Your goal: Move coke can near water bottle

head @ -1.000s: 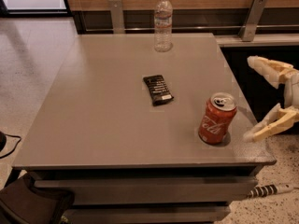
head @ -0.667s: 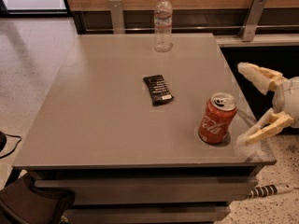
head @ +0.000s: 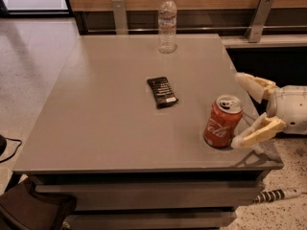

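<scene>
Now, in the camera view, I am seeing the gripper [head: 237,110] sitting further to the left than it was a moment ago, closer in on the coke can [head: 223,121]. The can itself is not showing any shift; it is standing upright in the same spot near the front right corner of the table [head: 105,104]. The water bottle [head: 167,23] and the flat black packet [head: 162,91] are also lying where they were.

The right edge of the picture is cutting off the gripper's white body, so I am getting nothing of the arm behind it. The tip of the lower finger [head: 256,132] is reaching the foot of the can on its right side, and I am not able to tell whether it is touching or just beside it. The bottle's label is reading only as a pale band.

The jaws are standing wide open. The upper finger [head: 254,85] is pointing past the can's far right side and staying apart from it, while the lower one is angling in at the can's base, so the can is sitting at the mouth of the opening, just left of both tips and not gripped. The bottle is standing upright at the table's far edge, well apart from the can, with the packet lying between them.
</scene>
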